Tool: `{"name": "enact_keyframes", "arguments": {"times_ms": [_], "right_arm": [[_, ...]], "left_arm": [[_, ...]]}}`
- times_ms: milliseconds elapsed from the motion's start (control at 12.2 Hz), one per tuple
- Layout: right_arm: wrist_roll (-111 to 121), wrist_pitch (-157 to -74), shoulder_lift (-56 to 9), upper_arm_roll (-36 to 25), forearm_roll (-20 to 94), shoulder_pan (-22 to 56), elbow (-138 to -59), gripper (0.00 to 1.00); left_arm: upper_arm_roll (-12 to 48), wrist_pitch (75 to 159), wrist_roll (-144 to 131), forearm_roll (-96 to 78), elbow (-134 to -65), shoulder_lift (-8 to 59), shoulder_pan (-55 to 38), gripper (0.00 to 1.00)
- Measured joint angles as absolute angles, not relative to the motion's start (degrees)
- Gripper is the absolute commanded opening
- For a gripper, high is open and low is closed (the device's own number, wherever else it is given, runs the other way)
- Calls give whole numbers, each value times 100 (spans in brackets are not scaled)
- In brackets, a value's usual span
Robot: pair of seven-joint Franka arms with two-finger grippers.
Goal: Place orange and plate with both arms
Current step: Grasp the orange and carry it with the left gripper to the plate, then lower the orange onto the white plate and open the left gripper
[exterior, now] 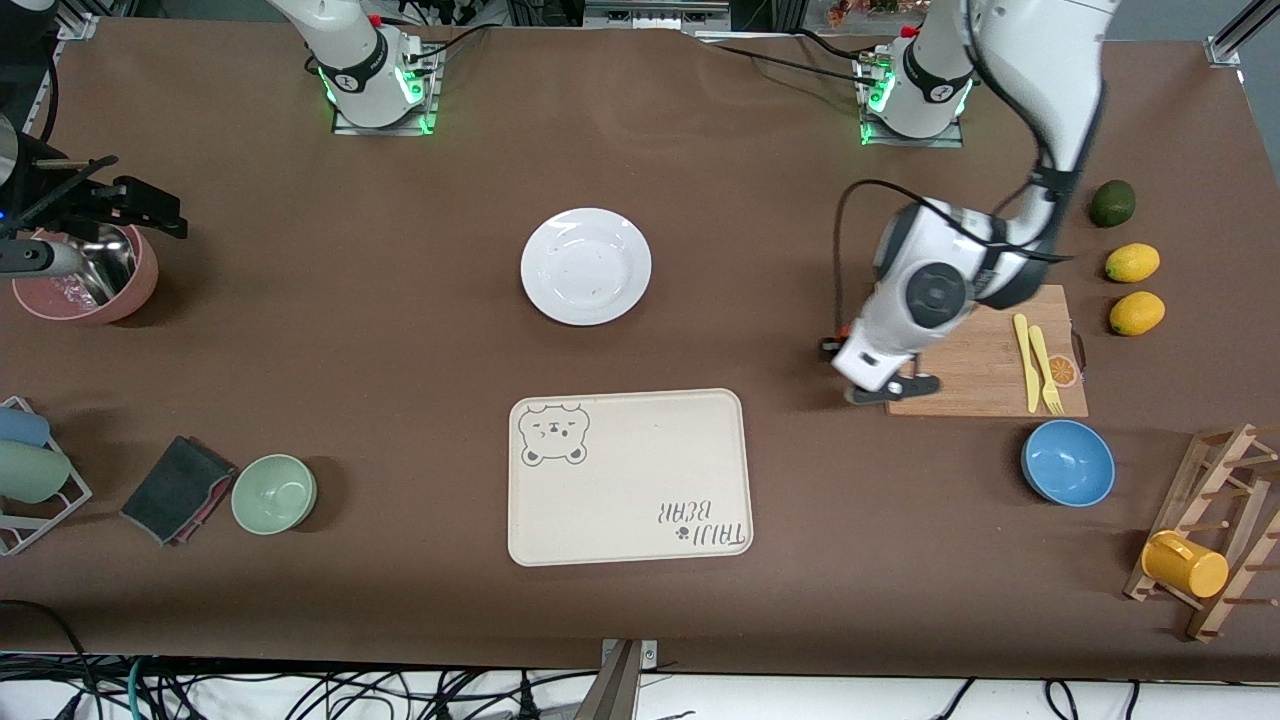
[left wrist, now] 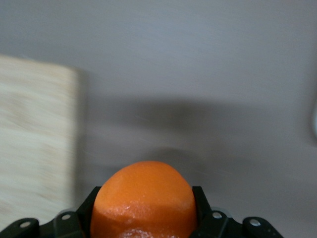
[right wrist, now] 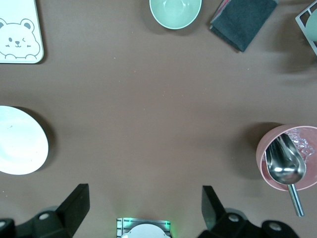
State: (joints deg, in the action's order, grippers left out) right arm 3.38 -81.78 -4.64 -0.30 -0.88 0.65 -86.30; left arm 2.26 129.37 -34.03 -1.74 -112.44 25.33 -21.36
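Your left gripper (exterior: 858, 372) is clamped on the orange (left wrist: 144, 200), held up over the edge of the wooden cutting board (exterior: 985, 362) at the end nearest the table's middle. You only see the fruit properly in the left wrist view, where it fills the gap between the two black fingers (left wrist: 77, 212) and its lower part is cut off by the frame. From the front camera the wrist body hides almost all of it; just a sliver of orange shows by the wrist. The board appears there as a pale blur beside bare brown table.

The plate (exterior: 586, 266) sits by itself in the middle of the table, farther from the front camera than the bear-printed tray (exterior: 629, 476). In the right wrist view it is cut off at the frame edge.

Your right gripper (right wrist: 143, 208) waits high over the right arm's end of the table, jaws wide with nothing between them. In the front view you catch only its dark tip over the pink bowl (exterior: 92, 277), which holds a metal scoop (right wrist: 285, 166).

On the cutting board lie a yellow knife and fork (exterior: 1038, 362); two lemons (exterior: 1134, 288) and a dark green fruit (exterior: 1112, 203) lie just past it toward the left arm's end.
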Motion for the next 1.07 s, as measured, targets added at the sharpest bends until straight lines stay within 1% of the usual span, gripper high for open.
{"name": "enact_keyframes", "arguments": {"times_ms": [164, 329, 658, 822, 1068], "right_arm": [[338, -8178, -465, -30, -88, 65, -8630, 100], [338, -8178, -465, -28, -88, 65, -8629, 100], [338, -8178, -464, -28, -88, 65, -8629, 100], [338, -8178, -464, -28, -88, 65, -8628, 100], [338, -8177, -465, -28, -88, 65, -8628, 100]], "left_arm": [[393, 12938, -4632, -625, -10737, 2844, -2839, 0], [418, 12939, -5770, -722, -10195, 3178, -3486, 0], [456, 12940, -7302, -972, -9456, 3682, -4644, 0], [454, 12945, -7773, -1017, -9210, 3875, -5048, 0], [448, 12953, -8161, -1030, -8492, 4360, -5369, 0]]}}
